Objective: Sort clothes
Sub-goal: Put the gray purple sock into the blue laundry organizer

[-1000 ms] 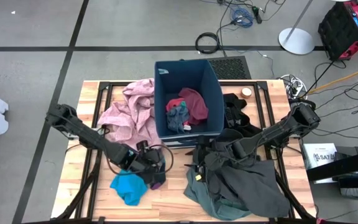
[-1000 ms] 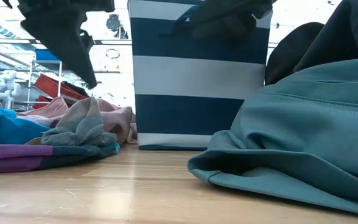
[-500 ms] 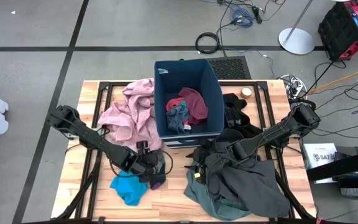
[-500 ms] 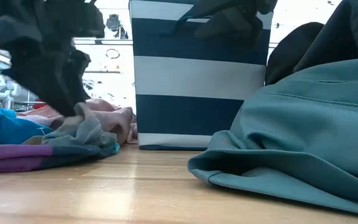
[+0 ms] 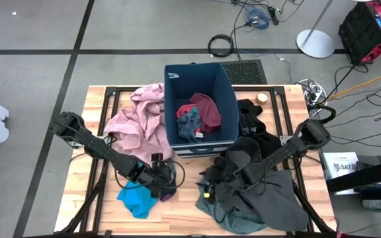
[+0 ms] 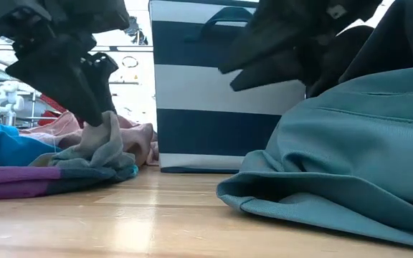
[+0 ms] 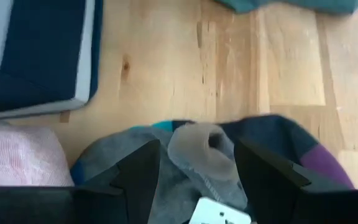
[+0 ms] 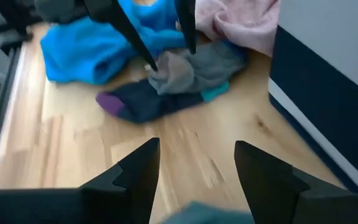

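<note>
While the left gripper stands over the front-left of the table, its spread fingers straddle a raised fold of a grey sock without pinching it. That sock lies beside a bright-blue garment, near the navy bin. Hovering above the grey-green garment, the right gripper is open and holds nothing.

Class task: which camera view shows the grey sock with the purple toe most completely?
The right wrist view: the grey sock lies whole, the left gripper open around its bunched top. The low view shows its side, the left wrist view only part, the high view hardly any.
</note>
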